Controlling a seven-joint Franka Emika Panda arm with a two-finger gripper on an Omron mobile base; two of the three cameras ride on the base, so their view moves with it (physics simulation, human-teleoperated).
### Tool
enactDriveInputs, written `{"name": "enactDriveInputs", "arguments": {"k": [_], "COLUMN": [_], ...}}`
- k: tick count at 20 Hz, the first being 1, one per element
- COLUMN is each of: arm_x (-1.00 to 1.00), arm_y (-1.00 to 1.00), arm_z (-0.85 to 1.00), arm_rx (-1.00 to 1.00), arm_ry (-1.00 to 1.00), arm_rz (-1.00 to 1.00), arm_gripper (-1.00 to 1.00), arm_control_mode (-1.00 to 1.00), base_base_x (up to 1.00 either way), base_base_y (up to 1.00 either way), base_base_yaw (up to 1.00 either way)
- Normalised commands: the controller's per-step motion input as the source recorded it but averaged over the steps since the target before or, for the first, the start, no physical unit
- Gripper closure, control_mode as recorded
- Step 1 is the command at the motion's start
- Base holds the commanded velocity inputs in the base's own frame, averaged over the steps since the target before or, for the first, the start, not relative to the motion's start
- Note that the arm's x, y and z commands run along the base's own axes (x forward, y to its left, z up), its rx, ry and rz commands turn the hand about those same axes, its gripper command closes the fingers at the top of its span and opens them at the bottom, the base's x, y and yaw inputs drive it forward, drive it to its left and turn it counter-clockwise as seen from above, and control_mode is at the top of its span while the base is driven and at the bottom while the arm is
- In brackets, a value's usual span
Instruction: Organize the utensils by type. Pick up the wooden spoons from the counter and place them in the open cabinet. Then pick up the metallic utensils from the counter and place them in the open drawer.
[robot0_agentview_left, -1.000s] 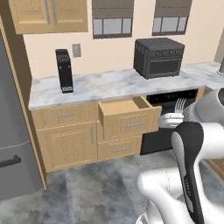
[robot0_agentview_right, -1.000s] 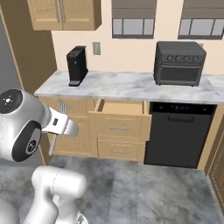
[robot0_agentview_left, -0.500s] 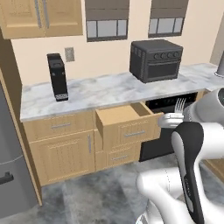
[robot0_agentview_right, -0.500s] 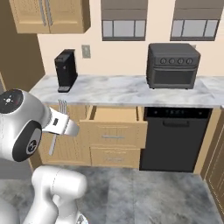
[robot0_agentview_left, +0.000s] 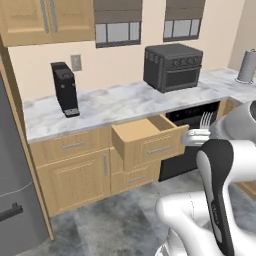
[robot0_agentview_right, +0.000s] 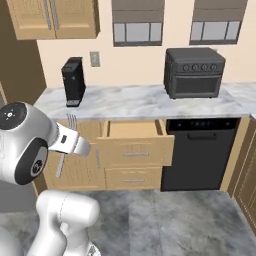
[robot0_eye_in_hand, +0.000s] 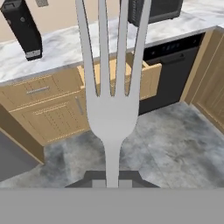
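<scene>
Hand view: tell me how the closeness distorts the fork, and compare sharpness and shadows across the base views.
Hand view: the fork looms huge, its tines splaying over the drawer. Left base view: soft render, flat light, faint shade inside the drawer. Right base view: equally even, no glare on the counter.

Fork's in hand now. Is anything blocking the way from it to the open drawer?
Nothing visible. The slim silver-grey fork, held in the gripper, points at the open light-wood drawer, with bare floor between. The drawer's tan inside looks empty.
</scene>
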Motion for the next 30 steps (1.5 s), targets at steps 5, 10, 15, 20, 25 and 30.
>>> {"name": "enactDriveInputs", "arguments": {"k": [5, 10, 15, 20, 25, 30], "arm_x": [0.00, 0.00, 0.00, 0.00, 0.00, 0.00], "arm_y": [0.00, 0.00, 0.00, 0.00, 0.00, 0.00], "arm_z": [0.00, 0.00, 0.00, 0.00, 0.00, 0.00], "arm_rx": [0.00, 0.00, 0.00, 0.00, 0.00, 0.00], "arm_ry": [0.00, 0.00, 0.00, 0.00, 0.00, 0.00], "arm_rz": [0.00, 0.00, 0.00, 0.00, 0.00, 0.00], "arm_gripper": [1.00, 1.00, 1.00, 1.00, 1.00, 1.00], "arm_control_mode": [1.00, 1.00, 1.00, 1.00, 1.00, 1.00], "base_base_x": [0.16, 0.26, 0.30, 0.32, 0.33, 0.30], "base_base_y": [0.61, 0.57, 0.61, 0.59, 0.54, 0.51], "base_base_yaw": [-0.28, -0.31, -0.31, -0.30, -0.29, -0.28]}}
